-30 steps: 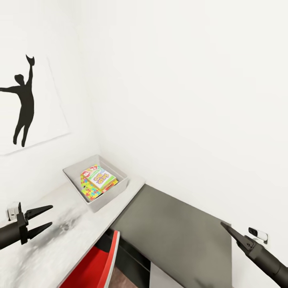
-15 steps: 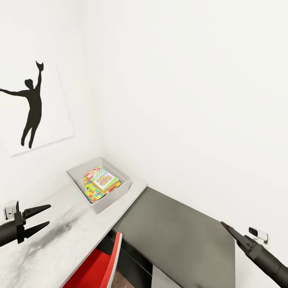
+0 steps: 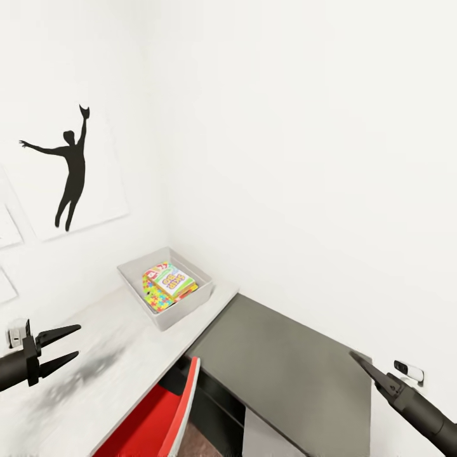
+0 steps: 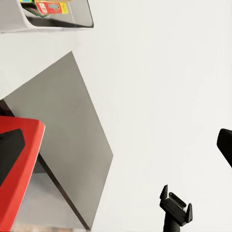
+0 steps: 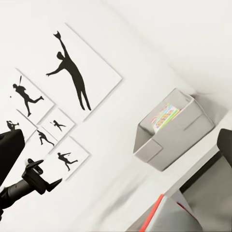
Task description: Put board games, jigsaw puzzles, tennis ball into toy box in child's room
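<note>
The grey toy box (image 3: pixel 188 310) stands in the far corner of the pale table (image 3: pixel 95 374), against the walls. Inside it lie a green and white board game (image 3: pixel 172 278) on top and a colourful jigsaw puzzle (image 3: pixel 153 299) beneath it. The right wrist view shows the toy box (image 5: pixel 176 133) too. My left gripper (image 3: pixel 76 343) hovers open and empty over the table's near left part, well short of the box. At the lower right, my right gripper (image 3: pixel 357 360) is edge-on and empty. Its fingers (image 5: pixel 10 151) stand wide apart in the right wrist view. No tennis ball shows.
A red chair (image 3: pixel 158 419) is tucked under the table's front edge. A dark grey surface (image 3: pixel 285 374) adjoins the table on the right, along the white wall. Silhouette posters (image 3: pixel 73 171) hang on the left wall. A small white camera (image 3: pixel 409 370) sits on my right wrist.
The whole picture has drifted rightward and the box looks slightly smaller, so the camera has moved. Both grippers keep their places in the view and stay as they were.
</note>
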Robot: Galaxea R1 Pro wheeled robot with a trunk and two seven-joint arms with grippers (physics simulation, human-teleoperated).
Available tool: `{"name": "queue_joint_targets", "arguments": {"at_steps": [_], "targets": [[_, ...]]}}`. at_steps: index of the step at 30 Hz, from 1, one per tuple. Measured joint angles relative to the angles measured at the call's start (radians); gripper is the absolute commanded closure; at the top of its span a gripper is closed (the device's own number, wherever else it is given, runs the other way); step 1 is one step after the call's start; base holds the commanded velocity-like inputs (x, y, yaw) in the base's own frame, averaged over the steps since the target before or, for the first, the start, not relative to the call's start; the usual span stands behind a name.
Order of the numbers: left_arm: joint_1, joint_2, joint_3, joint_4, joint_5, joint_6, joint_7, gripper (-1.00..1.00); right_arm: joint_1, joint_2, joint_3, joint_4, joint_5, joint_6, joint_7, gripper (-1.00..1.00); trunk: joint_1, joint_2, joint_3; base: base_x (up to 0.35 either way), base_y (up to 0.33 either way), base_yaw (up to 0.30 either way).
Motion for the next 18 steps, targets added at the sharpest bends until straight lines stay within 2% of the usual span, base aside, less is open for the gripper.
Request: {"name": "queue_joint_targets", "arguments": {"at_steps": [10,18], "targets": [[0.001,0.0,0.0,-0.001,0.0,0.0,0.0,-1.0,0.0,0.001,0.0,-0.003,0.004,-0.001,-0.005,-1.0,0.0,0.0,0.0,-0.048,0.005,0.236],[0.001,0.0,0.0,-0.001,0.0,0.0,0.0,-1.0,0.0,0.0,0.002,-0.003,0.004,0.0,-0.007,-1.0,0.0,0.0,0.0,-0.155,0.15,0.28]]}}
